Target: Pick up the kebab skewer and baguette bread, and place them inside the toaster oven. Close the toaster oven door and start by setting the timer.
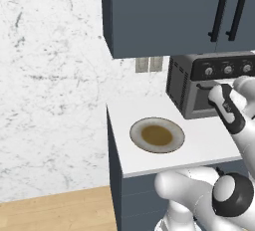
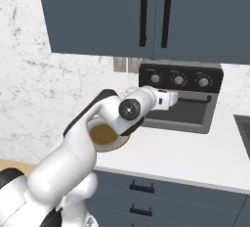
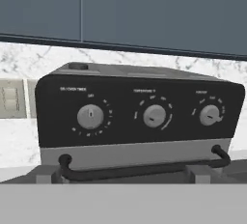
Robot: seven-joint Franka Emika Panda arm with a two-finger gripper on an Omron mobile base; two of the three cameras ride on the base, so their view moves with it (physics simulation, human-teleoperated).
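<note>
Dark grey toaster oven point(image 3: 140, 121) on the white counter point(image 1: 209, 145), its door point(image 2: 180, 111) closed, bar handle point(image 3: 140, 170) beneath three silver knobs point(image 3: 154, 116). Round plate point(image 1: 157, 135) lies left of it. Gripper point(image 2: 173, 99) sits near the handle; jaw state cannot be told.

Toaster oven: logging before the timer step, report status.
Gripper state hidden, arm raised toward the oven. Door looks shut, handle across front. Three knobs face the hand camera. Plate empty.
</note>
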